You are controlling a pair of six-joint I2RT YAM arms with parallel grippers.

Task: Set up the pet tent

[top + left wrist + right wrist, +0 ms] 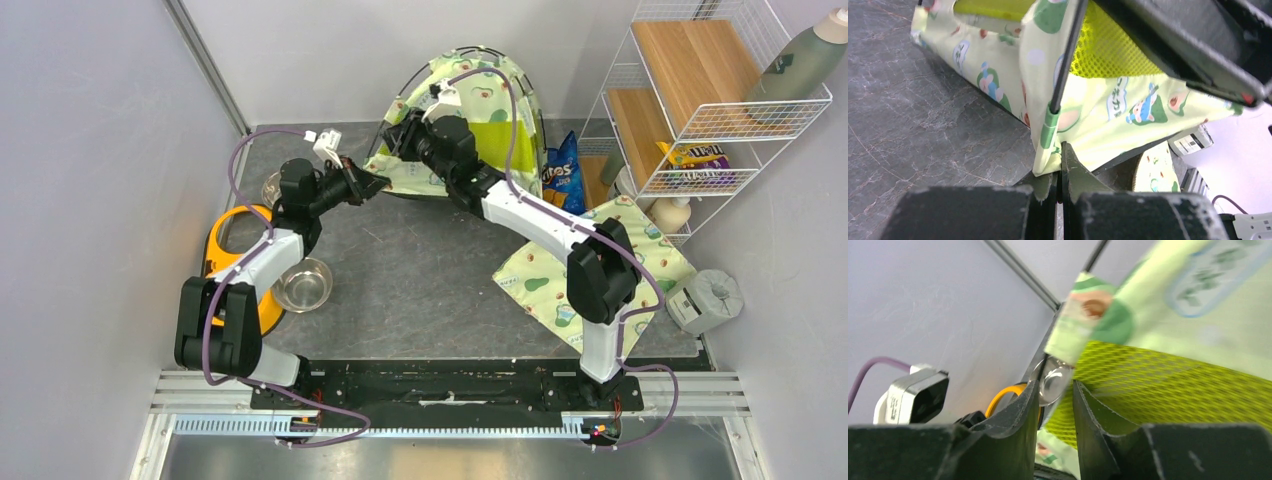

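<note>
The pet tent (480, 110) stands as a dome at the back of the table, with avocado print, a lime mesh panel and black poles. My left gripper (378, 183) is shut on the tent's front-left corner fabric (1048, 160). Just above that grip, a black pole (1063, 70) runs into a green sleeve. My right gripper (397, 135) is at the tent's left side, higher up. In the right wrist view its jaws (1055, 390) stand apart with nothing between them, and the lime mesh (1168, 390) is just beyond them.
An orange bowl stand (225, 250) and a steel bowl (303, 285) sit at the left of the table. A flat avocado-print pad (640, 250) lies at the right. A blue chips bag (563, 175) and a white wire shelf (700, 90) stand right of the tent.
</note>
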